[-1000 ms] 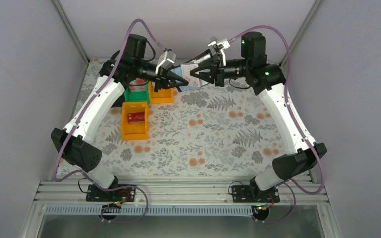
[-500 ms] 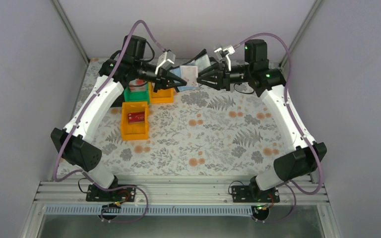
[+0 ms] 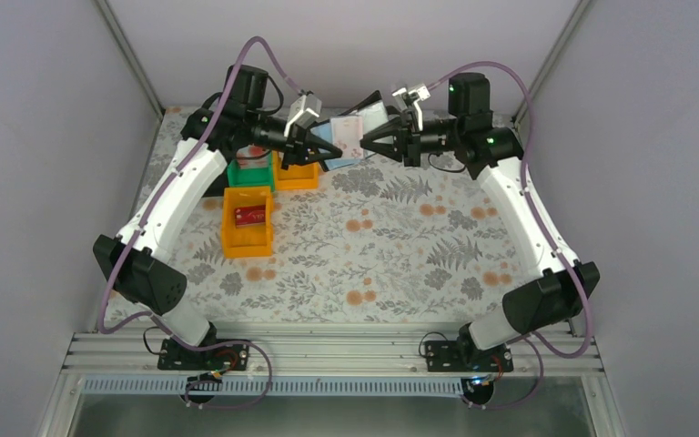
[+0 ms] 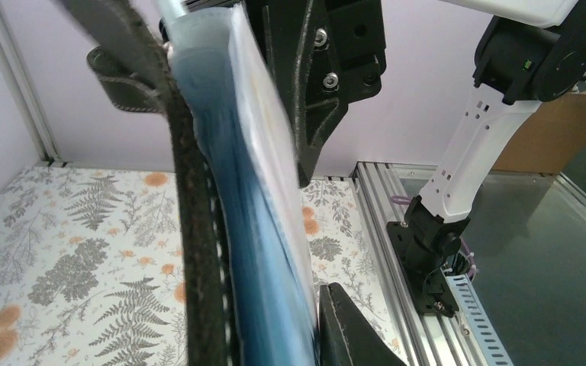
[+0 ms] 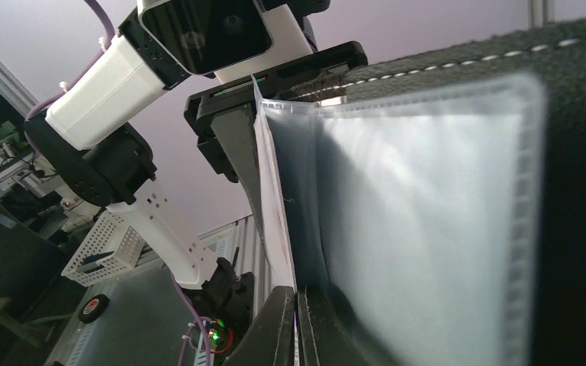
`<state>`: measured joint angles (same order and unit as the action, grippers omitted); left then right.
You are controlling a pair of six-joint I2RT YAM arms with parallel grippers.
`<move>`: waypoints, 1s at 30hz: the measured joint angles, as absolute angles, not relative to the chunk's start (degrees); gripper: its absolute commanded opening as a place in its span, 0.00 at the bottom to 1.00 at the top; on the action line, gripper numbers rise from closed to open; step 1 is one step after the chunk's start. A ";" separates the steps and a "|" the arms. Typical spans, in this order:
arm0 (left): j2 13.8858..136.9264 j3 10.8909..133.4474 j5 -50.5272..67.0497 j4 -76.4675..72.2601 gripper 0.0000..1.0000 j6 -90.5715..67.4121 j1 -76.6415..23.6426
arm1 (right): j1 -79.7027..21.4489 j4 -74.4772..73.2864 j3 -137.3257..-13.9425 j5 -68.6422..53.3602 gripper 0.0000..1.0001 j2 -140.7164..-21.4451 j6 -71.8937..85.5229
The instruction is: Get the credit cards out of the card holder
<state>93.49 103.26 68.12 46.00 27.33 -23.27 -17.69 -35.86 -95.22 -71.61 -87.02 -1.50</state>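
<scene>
Left fingers (image 4: 347, 332) are clamped on one side of the card holder (image 4: 192, 244), which is held up off the surface (image 3: 400, 246) above its far edge, a bit left of middle. The holder is open, pale blue sleeve toward the left arm and whitish clear sleeve toward the right arm, black cover behind them. A whitish credit card (image 3: 348, 135) with red print sits at the sleeves, between the two sets of fingers. Right fingers (image 5: 275, 335) are almost fully together, pinching a thin whitish edge that looks like that card, tips right against the sleeves.

The surface is a floral cloth. Near the far left corner a green tray (image 3: 239, 175) and an orange tray (image 3: 297, 182) stand side by side. A second orange tray (image 3: 247, 248) sits nearer, toward the left edge, with a red card (image 3: 250, 215) flat inside. Plain pale walls stand on three sides. A metal rail (image 3: 328, 350) along the near edge carries both arm bases.
</scene>
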 measured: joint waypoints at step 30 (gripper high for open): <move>93.49 103.13 67.96 48.10 0.02 27.81 -23.68 | -16.88 -39.66 -95.57 -69.28 0.10 -85.97 -3.53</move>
<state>93.49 103.13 67.96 48.10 27.81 -23.68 -16.88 -39.66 -95.57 -69.28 -85.97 -3.53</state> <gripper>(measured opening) 0.075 0.156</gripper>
